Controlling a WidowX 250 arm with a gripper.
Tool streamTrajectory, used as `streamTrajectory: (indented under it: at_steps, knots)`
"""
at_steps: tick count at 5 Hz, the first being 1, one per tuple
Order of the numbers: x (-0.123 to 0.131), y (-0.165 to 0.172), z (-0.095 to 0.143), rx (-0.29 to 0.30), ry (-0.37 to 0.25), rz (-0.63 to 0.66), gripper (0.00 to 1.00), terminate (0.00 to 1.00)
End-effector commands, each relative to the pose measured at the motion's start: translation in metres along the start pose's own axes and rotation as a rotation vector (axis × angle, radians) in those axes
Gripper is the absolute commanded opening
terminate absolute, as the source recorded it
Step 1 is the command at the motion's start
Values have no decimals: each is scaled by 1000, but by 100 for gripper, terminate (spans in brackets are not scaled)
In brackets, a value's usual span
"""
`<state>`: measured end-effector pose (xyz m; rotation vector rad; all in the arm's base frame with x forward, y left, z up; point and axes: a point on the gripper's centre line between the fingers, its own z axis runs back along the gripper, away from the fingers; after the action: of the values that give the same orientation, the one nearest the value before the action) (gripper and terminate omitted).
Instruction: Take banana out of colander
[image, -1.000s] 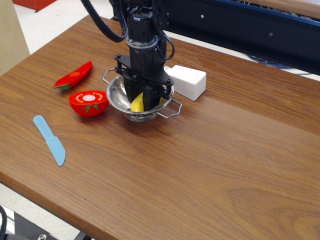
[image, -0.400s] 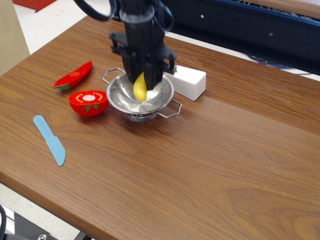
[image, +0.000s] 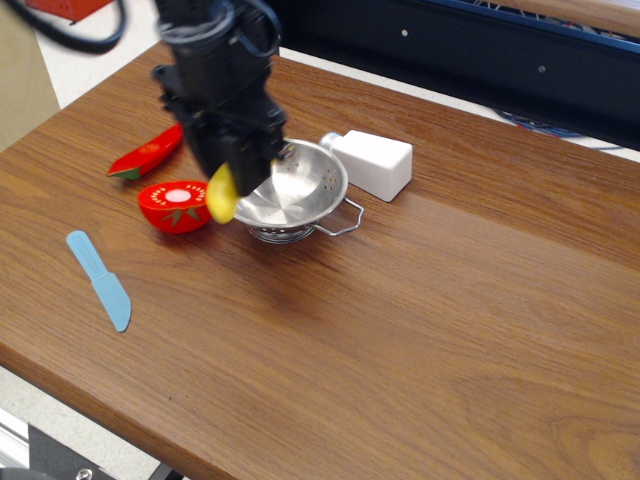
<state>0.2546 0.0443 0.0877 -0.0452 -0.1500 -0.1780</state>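
My black gripper (image: 228, 180) is shut on the yellow banana (image: 220, 197) and holds it in the air, left of and above the colander's left rim. Only the banana's lower end shows below the fingers. The shiny steel colander (image: 296, 190) stands on the wooden table, its bowl holding nothing, one wire handle showing at its right. The gripper hides the colander's left edge and left handle.
A halved red tomato (image: 174, 205) lies just left of the banana. A red chili pepper (image: 147, 153) lies behind it. A light blue toy knife (image: 100, 281) lies at the front left. A white rectangular shaker (image: 370, 162) sits behind the colander.
The gripper rose out of the colander with the banana and moved left and toward the front. The colander's bowl now holds nothing.
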Motion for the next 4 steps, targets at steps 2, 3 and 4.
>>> streamTrajectory:
  at_steps: [2, 3, 4]
  knots:
    - [-32, -51, -33, 6, 96, -150, 0, 0]
    - [-35, -67, -54, 32, 87, -172, 0, 0]
    - [-39, -71, -66, 27, 91, -174, 0, 0]
